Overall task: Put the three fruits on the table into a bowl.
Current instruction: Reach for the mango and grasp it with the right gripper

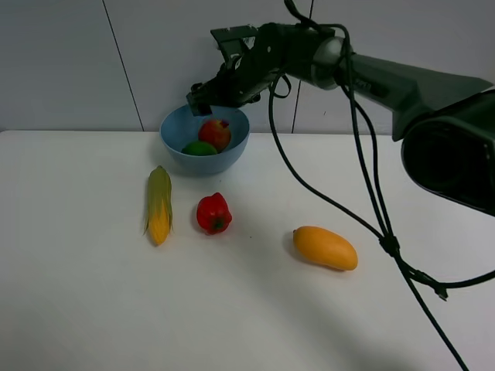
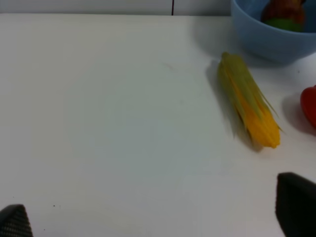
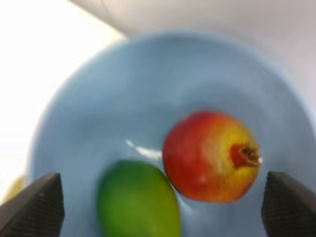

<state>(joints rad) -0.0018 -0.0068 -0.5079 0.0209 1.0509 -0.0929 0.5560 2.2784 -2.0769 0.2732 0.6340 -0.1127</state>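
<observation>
The light blue bowl (image 1: 172, 142) stands at the back of the white table (image 1: 77, 294). The red-yellow fruit (image 1: 216, 133) and the green lime (image 1: 199, 148) lie inside it; both show in the right wrist view, fruit (image 3: 210, 157) and lime (image 3: 137, 200). The orange-yellow mango (image 1: 325, 247) lies on the table to the front right. My right gripper (image 1: 203, 99) hovers open and empty just above the bowl (image 3: 98, 108). My left gripper (image 2: 158, 217) is open over bare table, left of the corn; it does not show in the exterior high view.
A yellow-green corn cob (image 1: 159, 204) and a small red bell pepper (image 1: 213, 213) lie in front of the bowl. The corn (image 2: 249, 101) and bowl edge (image 2: 276, 42) show in the left wrist view. A black cable (image 1: 371, 209) hangs from the right arm over the table's right side.
</observation>
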